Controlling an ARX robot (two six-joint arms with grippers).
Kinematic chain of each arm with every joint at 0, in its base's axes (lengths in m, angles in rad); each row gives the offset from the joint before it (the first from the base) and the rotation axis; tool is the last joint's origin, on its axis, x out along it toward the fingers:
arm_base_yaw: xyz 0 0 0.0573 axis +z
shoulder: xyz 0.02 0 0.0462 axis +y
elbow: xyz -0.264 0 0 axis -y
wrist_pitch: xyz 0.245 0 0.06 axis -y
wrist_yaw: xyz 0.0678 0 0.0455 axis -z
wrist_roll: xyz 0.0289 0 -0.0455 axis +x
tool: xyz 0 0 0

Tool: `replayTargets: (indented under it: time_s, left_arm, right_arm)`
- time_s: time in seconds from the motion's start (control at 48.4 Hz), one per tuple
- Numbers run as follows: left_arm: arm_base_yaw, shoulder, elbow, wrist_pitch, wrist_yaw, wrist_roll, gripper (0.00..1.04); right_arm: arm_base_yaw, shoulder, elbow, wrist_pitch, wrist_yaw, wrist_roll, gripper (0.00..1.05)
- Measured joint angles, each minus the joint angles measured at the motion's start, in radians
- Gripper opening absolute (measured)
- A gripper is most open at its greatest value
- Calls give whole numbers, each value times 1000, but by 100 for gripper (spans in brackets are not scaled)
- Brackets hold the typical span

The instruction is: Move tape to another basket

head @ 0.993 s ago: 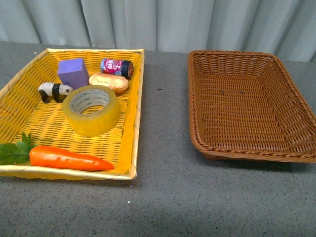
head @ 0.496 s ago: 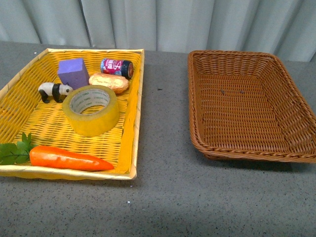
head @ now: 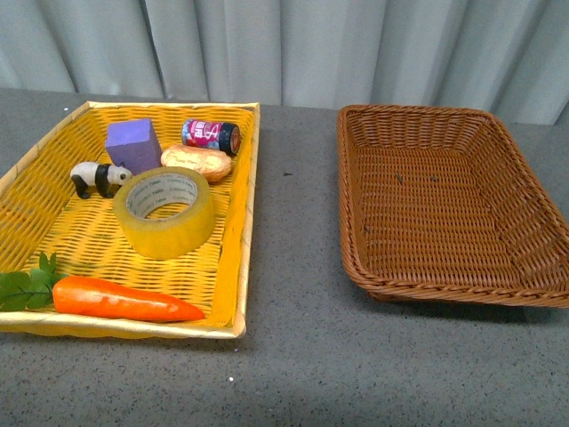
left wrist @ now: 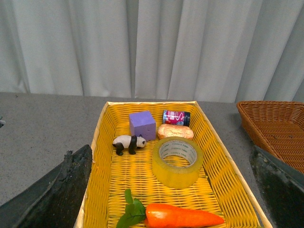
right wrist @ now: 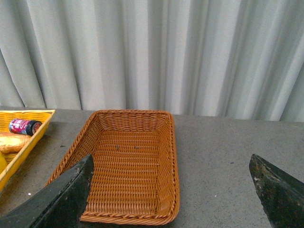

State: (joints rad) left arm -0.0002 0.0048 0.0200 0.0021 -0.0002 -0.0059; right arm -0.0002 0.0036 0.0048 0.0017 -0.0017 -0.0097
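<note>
The yellow tape [head: 165,211] lies flat in the middle of the bright yellow basket [head: 240,231] on the left; it also shows in the left wrist view [left wrist: 177,161]. The brown wicker basket [head: 356,258] sits empty on the right, and shows in the right wrist view [right wrist: 164,209]. My left gripper [left wrist: 171,190] is open, raised and held back from the tape, with its dark fingers [left wrist: 61,190] at the frame's sides. My right gripper [right wrist: 171,190] is open, above the table by the brown basket's near end. Neither arm shows in the front view.
In the yellow basket lie a carrot [head: 120,300], a panda figure [head: 98,177], a purple block [head: 133,142], a bread roll [head: 196,161] and a small can [head: 212,135]. Grey tabletop separates the baskets. A curtain hangs behind.
The front view has shifted slightly, so the baskets sit a little differently in frame. Nothing on the table has moved.
</note>
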Motion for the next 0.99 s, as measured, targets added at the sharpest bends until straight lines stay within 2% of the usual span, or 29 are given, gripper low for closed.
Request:
replayTargets:
  time_s: [0.869, 0.889, 0.91, 0.993]
  left_arm:
    - [0, 0, 0, 0, 0, 0, 98]
    - [-8, 5, 2, -6, -23, -6, 98]
    - [-35, 24, 11, -43, -123, -33, 98]
    - [-86, 137, 31, -71, -314, -121, 98]
  right_arm:
    - [0, 0, 0, 0, 0, 0, 96]
    - [0, 0, 0, 0, 0, 0, 96]
    - [0, 0, 0, 0, 0, 0, 96]
    - [0, 0, 0, 0, 0, 0, 96]
